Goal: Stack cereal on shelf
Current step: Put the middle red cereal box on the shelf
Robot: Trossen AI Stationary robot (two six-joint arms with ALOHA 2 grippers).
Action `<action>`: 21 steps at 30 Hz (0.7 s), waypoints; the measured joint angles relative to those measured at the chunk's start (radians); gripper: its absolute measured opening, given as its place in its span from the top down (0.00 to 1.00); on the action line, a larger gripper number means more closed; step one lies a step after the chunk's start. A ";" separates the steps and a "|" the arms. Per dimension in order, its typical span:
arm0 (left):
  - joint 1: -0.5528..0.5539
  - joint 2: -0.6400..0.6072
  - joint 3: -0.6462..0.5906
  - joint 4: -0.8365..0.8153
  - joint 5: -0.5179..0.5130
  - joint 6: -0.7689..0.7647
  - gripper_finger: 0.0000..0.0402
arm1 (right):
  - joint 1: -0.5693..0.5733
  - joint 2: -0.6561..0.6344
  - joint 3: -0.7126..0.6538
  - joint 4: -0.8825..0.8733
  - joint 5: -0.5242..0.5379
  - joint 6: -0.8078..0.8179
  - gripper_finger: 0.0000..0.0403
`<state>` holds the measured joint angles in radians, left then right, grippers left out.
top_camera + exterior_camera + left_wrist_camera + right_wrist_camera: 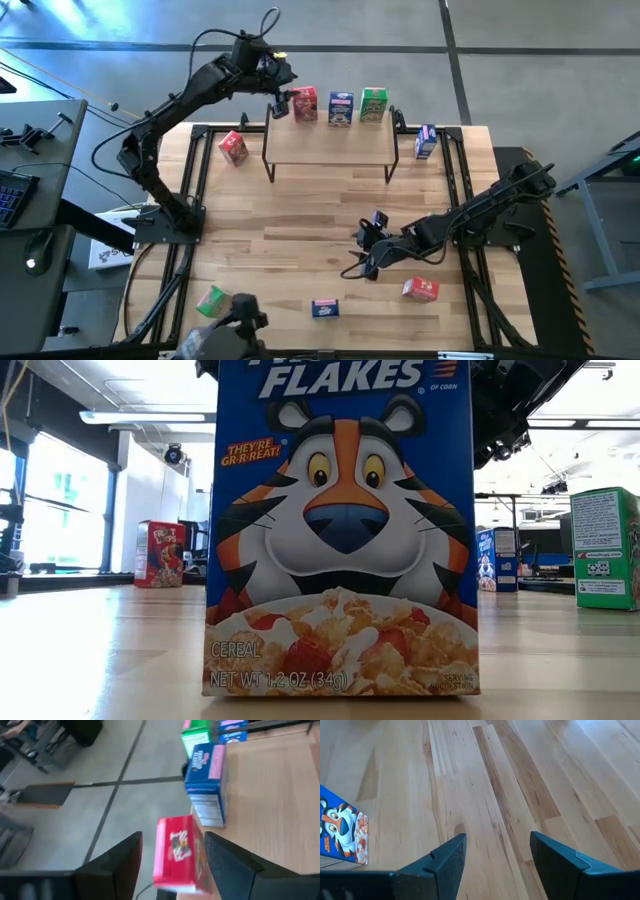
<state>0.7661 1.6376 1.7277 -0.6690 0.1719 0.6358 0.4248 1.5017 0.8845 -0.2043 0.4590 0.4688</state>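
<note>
Left fingers (281, 103): mine, up at the far left end of the shelf, spread apart with the red box between them; in my left wrist view the pads (122, 857) stand on either side of the box, and I cannot tell whether they touch it.
Red box at my left fingers (305, 104): upright on the shelf's far edge, first in the row.
Shelf (330, 145): light wooden top board on thin black legs, at the far middle of the worktop.
Row on the shelf: red box, then a blue box (341, 108), then a green box (373, 103), standing side by side along the far edge.
Right fingers (368, 246): mine, low over the middle of the worktop, parted and holding nothing; bare planks show between them in my right wrist view.
Red box left of the shelf (233, 147): on the worktop, tilted.
Blue box right of the shelf (426, 141): on the worktop near the far right corner.
Red box near my right arm (420, 289): lying on the worktop.
Blue box at the near edge (325, 308): fills the low view with its tiger front.
Green box at the near left (212, 301): on the worktop.
Worktop (300, 225): slatted light wood.
</note>
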 joint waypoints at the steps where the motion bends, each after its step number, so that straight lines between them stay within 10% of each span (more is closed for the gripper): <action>1: 0.003 -0.009 0.000 -0.012 -0.021 -0.005 0.51 | 0.000 0.000 0.000 0.000 -0.003 0.000 0.45; 10: 0.153 0.045 0.000 0.032 -0.087 -0.036 0.78 | -0.012 0.000 0.000 0.000 -0.018 -0.028 0.45; 21: 0.235 0.199 -0.001 0.190 0.162 -0.077 0.99 | -0.062 0.000 0.000 0.000 -0.105 -0.025 0.59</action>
<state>1.0016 1.8371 1.7271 -0.4792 0.3339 0.5586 0.3630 1.5017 0.8848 -0.2039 0.3538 0.4438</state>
